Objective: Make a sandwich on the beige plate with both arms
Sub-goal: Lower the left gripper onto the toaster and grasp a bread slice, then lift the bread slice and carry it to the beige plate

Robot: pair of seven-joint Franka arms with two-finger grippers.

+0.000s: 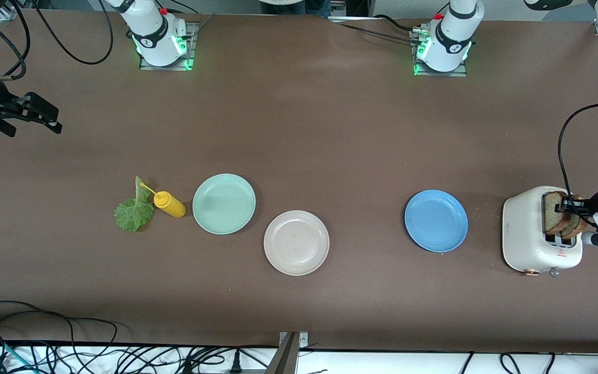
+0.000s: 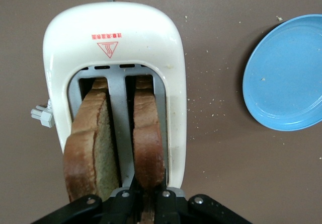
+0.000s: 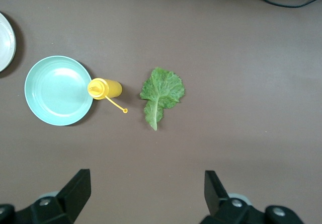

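I see the left gripper (image 1: 571, 205) over the white toaster (image 1: 530, 236) at the left arm's end of the table, its fingers pinched tight on one of the two bread slices (image 2: 148, 138) standing in the slots. My right gripper (image 1: 39, 117) waits with fingers spread wide and empty, up over the table's edge at the right arm's end. The beige plate (image 1: 296, 242) lies bare toward the table's front edge between the mint-green plate (image 1: 223, 203) and blue plate (image 1: 436, 221), with the lettuce leaf (image 1: 134, 210) just beside the yellow bottle (image 1: 170, 204).
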